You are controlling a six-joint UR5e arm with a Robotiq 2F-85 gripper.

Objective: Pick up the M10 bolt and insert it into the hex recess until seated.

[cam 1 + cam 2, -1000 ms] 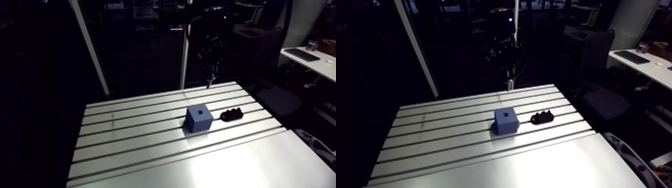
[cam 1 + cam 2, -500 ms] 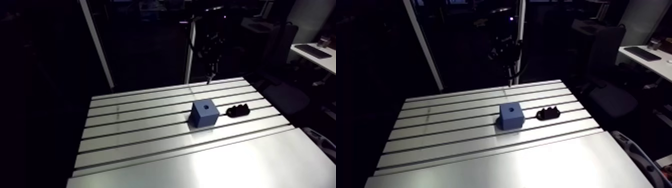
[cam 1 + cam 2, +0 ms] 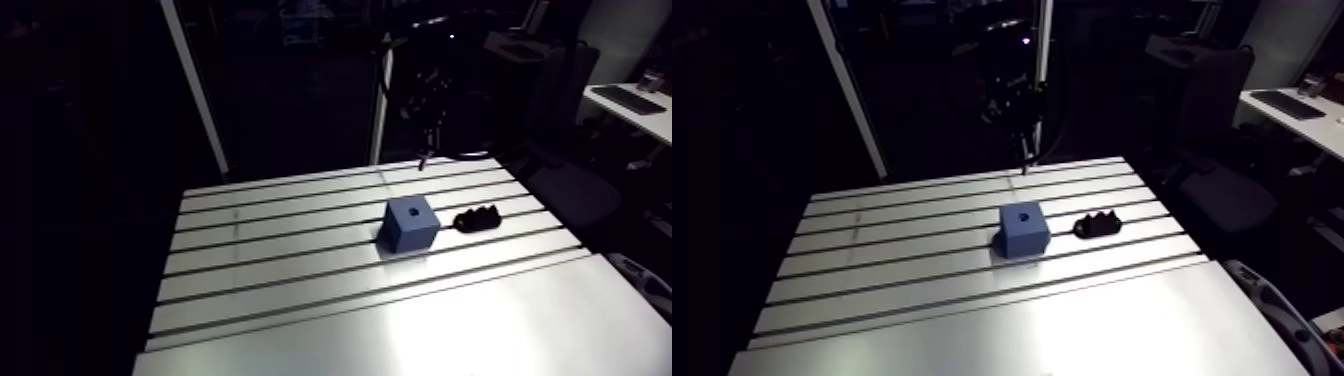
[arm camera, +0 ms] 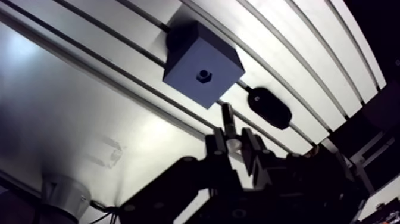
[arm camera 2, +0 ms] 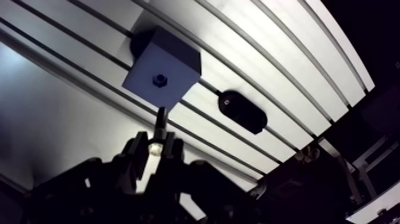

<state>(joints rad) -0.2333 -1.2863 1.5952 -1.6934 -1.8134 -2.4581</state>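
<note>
A robotics lab or workshop: a slotted aluminium table carries a blue fixture block.

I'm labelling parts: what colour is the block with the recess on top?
Blue; the block shows best in the arm view.

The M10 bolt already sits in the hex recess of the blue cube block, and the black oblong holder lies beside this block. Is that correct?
Not quite. The wrist view shows the M10 bolt clamped in the end effector, apart from the blue cube block; its hex recess is empty. The black oblong holder does lie beside the block.
</note>
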